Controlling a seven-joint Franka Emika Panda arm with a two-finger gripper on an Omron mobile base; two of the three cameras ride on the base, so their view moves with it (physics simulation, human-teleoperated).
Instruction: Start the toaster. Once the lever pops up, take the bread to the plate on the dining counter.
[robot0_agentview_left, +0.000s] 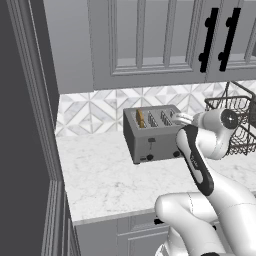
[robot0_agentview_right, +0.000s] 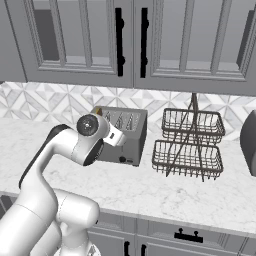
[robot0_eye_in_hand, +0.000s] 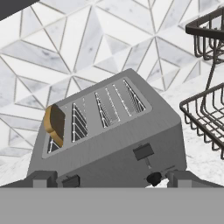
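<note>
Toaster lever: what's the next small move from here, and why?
Probably ease the hand forward and down toward the left lever, the one below the slot that holds the bread. The gripper hangs just in front of the toaster, jaws wide apart and touching nothing. The bread stands well out of its slot, so toasting seems not yet started.
</note>
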